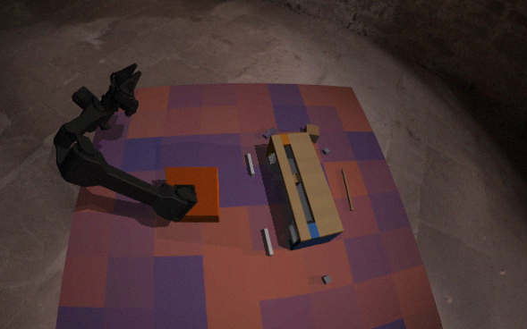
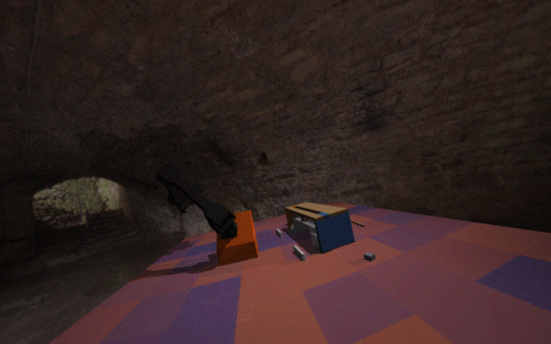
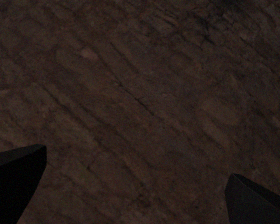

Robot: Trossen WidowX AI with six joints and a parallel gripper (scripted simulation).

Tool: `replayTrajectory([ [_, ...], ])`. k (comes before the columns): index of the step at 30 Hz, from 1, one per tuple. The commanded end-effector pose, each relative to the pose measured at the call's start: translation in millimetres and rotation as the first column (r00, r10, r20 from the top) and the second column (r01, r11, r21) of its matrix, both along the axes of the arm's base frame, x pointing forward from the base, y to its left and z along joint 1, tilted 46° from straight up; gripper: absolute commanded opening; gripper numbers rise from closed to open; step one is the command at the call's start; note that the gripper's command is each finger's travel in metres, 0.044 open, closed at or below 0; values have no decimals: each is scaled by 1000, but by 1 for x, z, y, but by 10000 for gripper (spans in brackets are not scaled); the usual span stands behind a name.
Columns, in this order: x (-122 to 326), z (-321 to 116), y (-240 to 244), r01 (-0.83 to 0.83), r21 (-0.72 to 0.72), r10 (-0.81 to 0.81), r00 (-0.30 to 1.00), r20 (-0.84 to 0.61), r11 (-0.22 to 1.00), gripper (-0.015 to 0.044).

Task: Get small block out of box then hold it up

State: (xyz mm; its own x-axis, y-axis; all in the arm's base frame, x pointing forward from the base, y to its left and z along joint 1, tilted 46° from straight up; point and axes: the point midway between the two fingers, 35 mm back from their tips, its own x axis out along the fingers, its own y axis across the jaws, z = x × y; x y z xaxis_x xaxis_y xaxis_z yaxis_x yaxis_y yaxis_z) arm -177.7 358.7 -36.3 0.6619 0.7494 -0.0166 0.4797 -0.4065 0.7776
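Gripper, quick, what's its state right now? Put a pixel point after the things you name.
Gripper [image 1: 137,71] [image 3: 138,172]: open, fingers wide apart, nothing between them.

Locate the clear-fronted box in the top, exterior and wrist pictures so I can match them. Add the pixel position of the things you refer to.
Top: the box [image 1: 321,188] [image 2: 336,231] stands right of centre, its slotted wooden top facing up.
Exterior: just right of centre, below mid-height, its blue end showing.
Wrist: not in it.
Shared landmark: the orange block [image 1: 205,192] [image 2: 245,238], left of the box in both top and exterior; no landmark shared with wrist.
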Motion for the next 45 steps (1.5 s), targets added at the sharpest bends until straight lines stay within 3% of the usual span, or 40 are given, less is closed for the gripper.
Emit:
replayTrajectory([
  [1, 1, 0, 1, 4, 1, -4, 1000, -6, 1000, 400],
  [6, 52, -2, 18, 149, 54, -134, 967, -218, 987, 400],
  [11, 130, -4, 35, 450, 184, -276, 770, -575, 874, 400],
  [17, 214, 3, 36, 795, 268, -240, 453, -858, 544, 400],
  [26, 308, 9, 6, 981, 195, -23, 195, -980, -5, 400],
  [31, 358, 17, -20, 913, 78, 203, 172, -964, -401, 400],
  [36, 397, 25, -51, 721, -68, 361, 260, -896, -689, 400],
  [41, 430, 33, -87, 436, -234, 430, 428, -795, -869, 400],
  [45, 452, 41, -117, 172, -371, 397, 591, -703, -913, 400],
])
